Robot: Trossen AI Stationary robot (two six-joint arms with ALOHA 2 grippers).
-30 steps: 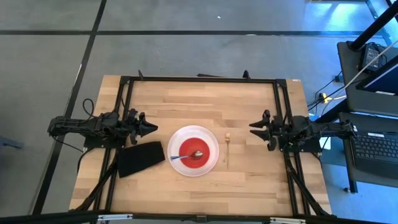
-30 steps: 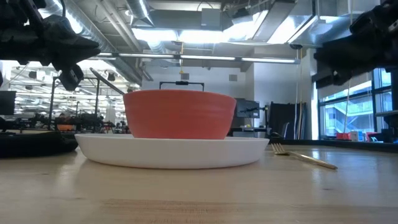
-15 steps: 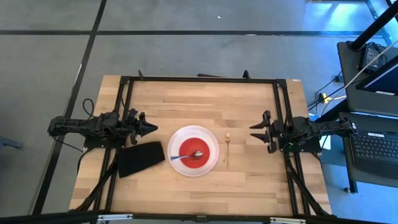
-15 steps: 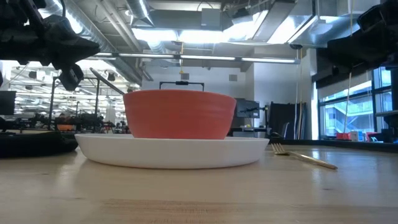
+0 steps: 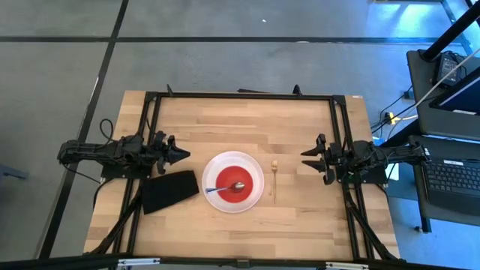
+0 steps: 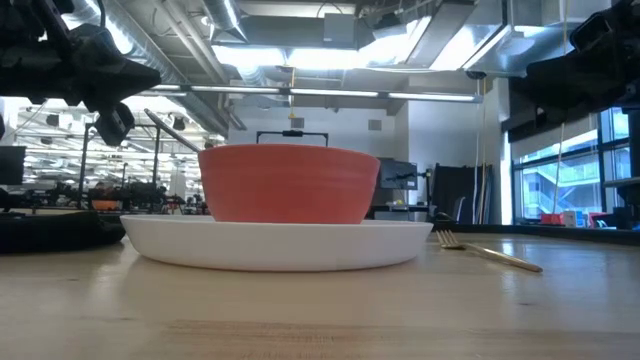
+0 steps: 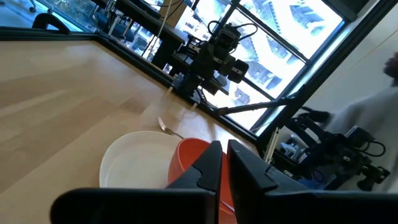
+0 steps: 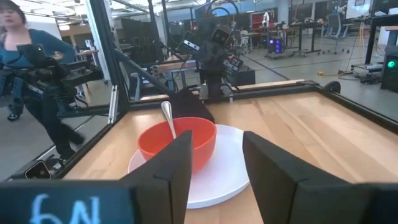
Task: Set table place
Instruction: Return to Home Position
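The white plate sits mid-tabletop and carries the red bowl, with the silver spoon inside. The fork lies just beside the plate, the black cloth opposite. Farther out, the left claw hovers clenched and empty, and the right claw hangs released.

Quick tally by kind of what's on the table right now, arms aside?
White plate: 1
Red bowl: 1
Silver spoon: 1
Fork: 1
Black cloth: 1
Total: 5
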